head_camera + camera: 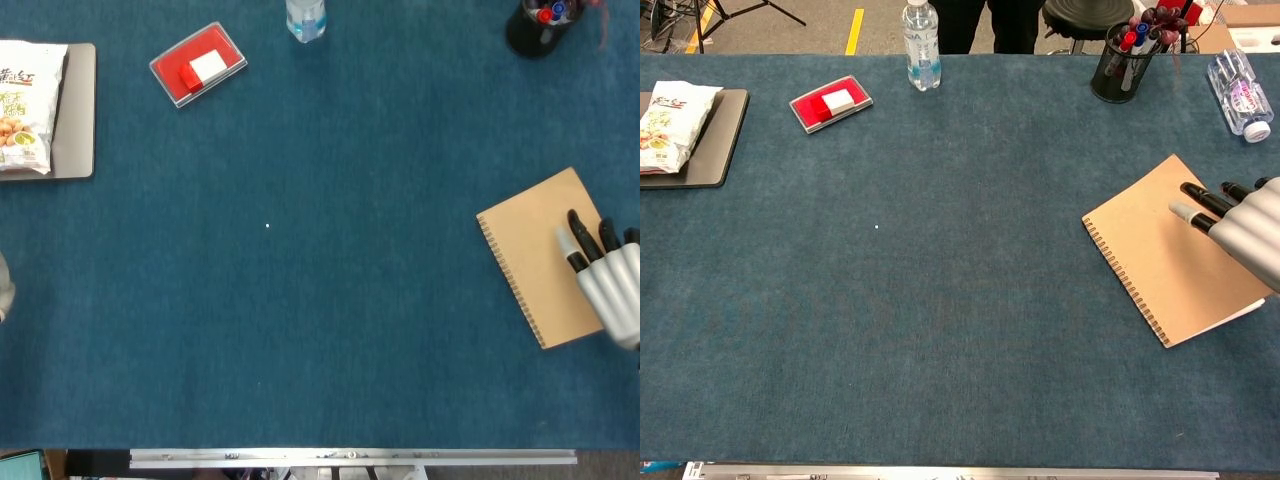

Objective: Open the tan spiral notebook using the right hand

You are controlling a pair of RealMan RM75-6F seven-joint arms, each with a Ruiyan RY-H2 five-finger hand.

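**Right robot hand lies flat on the closed notebook**

Nearest to us, at the right side of the blue counter [960, 300], we see the tan spiral notebook [535, 262] [1160, 255]. It lies flat and turned at an angle, its wire binding along the left edge. The cover is down, with only a thin sliver of white page showing at the near right corner in the chest view.

Our right robot hand [607, 275] [1240, 222] reaches in from the right edge of both views. Its fingers [1200, 198] are stretched out and apart, dark tips pointing left and far, lying over the right part of the cover. It grips nothing; whether the tips press the cover or hover just above it we cannot tell.

At the left edge of the head view a small pale grey shape shows level with the notebook. We cannot tell whether this is our left robot hand, so we say nothing of its fingers.

Farther back on the left, a snack bag [22, 105] [670, 110] rests on a grey tray [78, 110] [715, 135]. To its right sits a red box [197, 64] [830, 102] with a white label. At the far edge stand a water bottle [305, 18] [921, 45], a black pen cup [535, 25] [1124, 55] and, far right in the chest view, a second bottle [1238, 95] lying on its side.
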